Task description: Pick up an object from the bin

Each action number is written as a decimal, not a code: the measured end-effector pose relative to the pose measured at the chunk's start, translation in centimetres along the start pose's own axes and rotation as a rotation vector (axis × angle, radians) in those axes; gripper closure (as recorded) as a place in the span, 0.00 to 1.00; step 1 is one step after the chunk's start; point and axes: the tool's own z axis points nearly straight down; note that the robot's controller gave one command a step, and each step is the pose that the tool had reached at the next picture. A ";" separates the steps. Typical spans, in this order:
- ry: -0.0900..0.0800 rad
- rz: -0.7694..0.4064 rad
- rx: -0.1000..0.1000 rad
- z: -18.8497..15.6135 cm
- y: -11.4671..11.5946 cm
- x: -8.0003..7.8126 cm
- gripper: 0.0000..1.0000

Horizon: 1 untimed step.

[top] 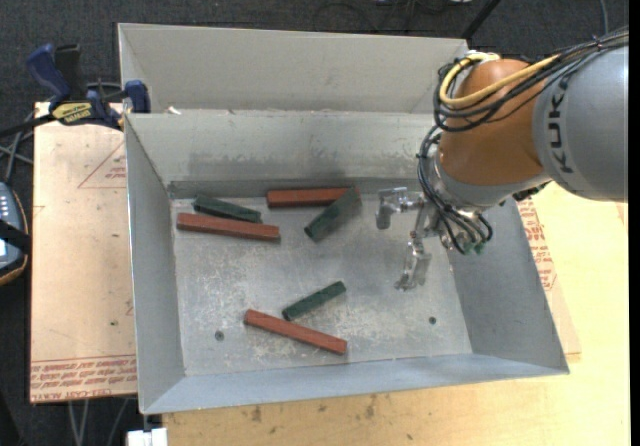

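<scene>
1. We see the gripper [400, 237] with its two fingers spread apart and nothing between them, over bare floor in the grey metal bin [300, 149].
2. Nearest to it, just to its left in the view, lies a short dark green block [330, 217], tilted and apart from the fingers.
3. A little further left and up from the gripper, a red-brown bar [307, 197] lies along the back wall, its end close to that block.
4. Below and left of the gripper, a second green block [313, 301] lies tilted, just beside a long red-brown bar [296, 331].
5. Farthest left of the gripper, a third red-brown bar [228, 225] and a third green block [227, 208] lie side by side.
6. Up and right of the gripper, we see the wrist's orange cover [490, 134], with cables looped over it.
</scene>
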 end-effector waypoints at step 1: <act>0.013 -0.067 -0.002 0.3 3.6 4.7 0.00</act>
